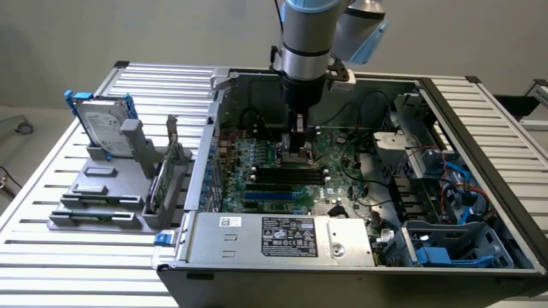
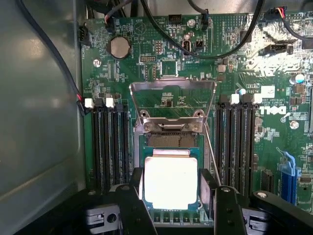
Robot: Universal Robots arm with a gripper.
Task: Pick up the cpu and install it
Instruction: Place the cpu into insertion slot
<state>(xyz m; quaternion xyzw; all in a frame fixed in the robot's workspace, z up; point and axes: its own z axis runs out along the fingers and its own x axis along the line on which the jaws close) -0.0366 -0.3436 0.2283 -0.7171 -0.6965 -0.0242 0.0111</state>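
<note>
The pincer (image 2: pixel 171 198) is pinching the small flat square cpu (image 2: pixel 170 178) with the silver metal top. Its two black fingers (image 2: pixel 137 198) press on two opposite edges of the chip, which sits squarely between them. The other two edges are free.

Clearance at the fingers is tight. Long black memory slots (image 2: pixel 110 147) run in a bank close beside each finger. A thin metal lever rod (image 2: pixel 211 152) stands between one bank and the chip. Beyond the cpu's far edge lies the dark square socket (image 2: pixel 171 138), its contact field partly exposed. The chip overlaps the socket's nearer part. Whether it is seated or hangs just above cannot be told. The socket's silver metal load frame (image 2: pixel 171 98) is tilted open, clear of the chip.

The cpu's top glares almost white. It has rounded corners and a narrow stepped rim, with a thin green border showing around it.

In the exterior view the grey robot arm (image 1: pixel 304 58) comes straight down into the open black computer case (image 1: pixel 342 289). The pincer is low over the middle of the green motherboard (image 1: pixel 347 183). The case's far wall is close behind the arm; the other walls stand well apart from it. A grey labelled power supply box (image 1: pixel 283 234) lies along the near wall. The case rests on the slatted aluminium bench (image 1: pixel 51 269). Outside it, to the exterior view's left, a silver hard drive with blue side brackets (image 1: pixel 102 125) stands upright in a grey holder (image 1: pixel 102 192), well apart from the pincer.
</note>
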